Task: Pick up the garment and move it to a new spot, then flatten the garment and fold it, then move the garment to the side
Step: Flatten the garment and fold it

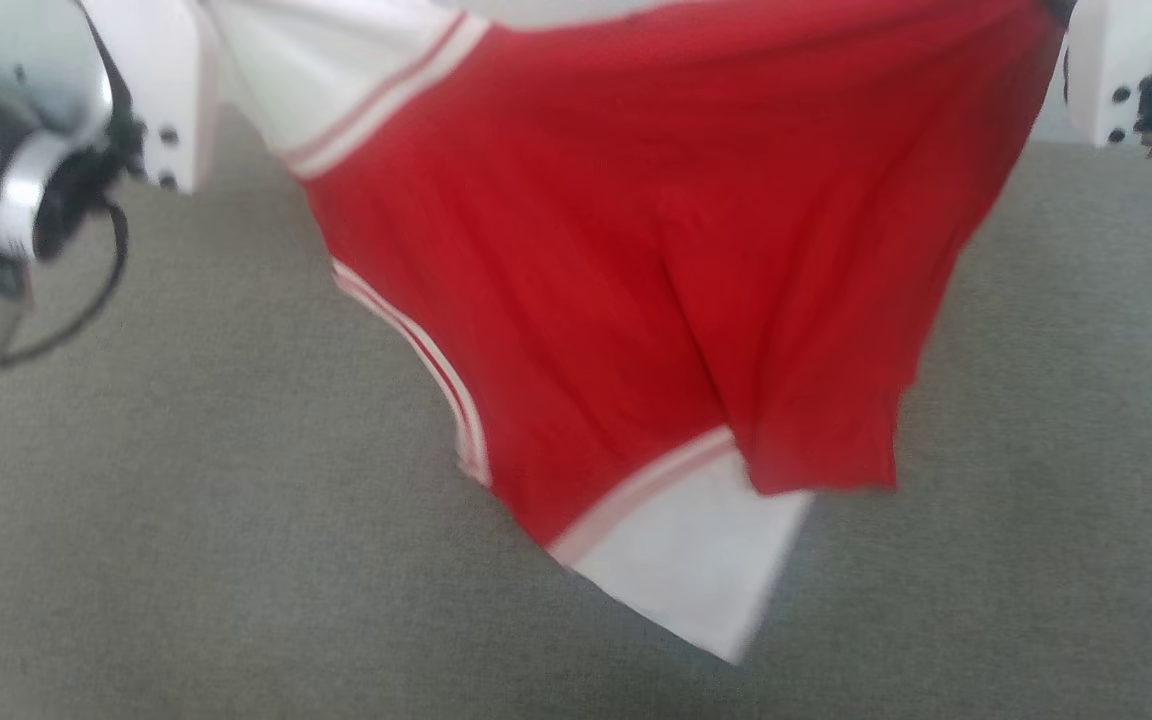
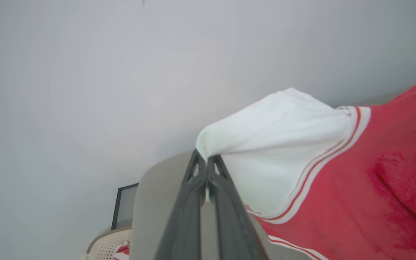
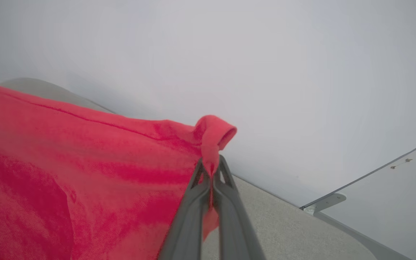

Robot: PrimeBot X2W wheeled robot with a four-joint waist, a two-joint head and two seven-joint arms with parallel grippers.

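Left arm (image 1: 36, 90) at ten o'clock in the head view: glossy silver-grey rounded shell, white flat panel (image 1: 171, 70) with two dark screws (image 1: 168, 135), thin black cable (image 1: 122, 250) looping below; right arm (image 1: 1101, 60) at two o'clock: white casing, two dark screws; left gripper (image 2: 205, 160) and right gripper (image 3: 211, 166): long dark-grey fingers (image 2: 186, 216), triangular cut-outs near tips.

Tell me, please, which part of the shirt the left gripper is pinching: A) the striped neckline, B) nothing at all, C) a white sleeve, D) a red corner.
C: the left wrist view shows the left gripper shut on the white sleeve of the shirt; the red cloth is in the right gripper.
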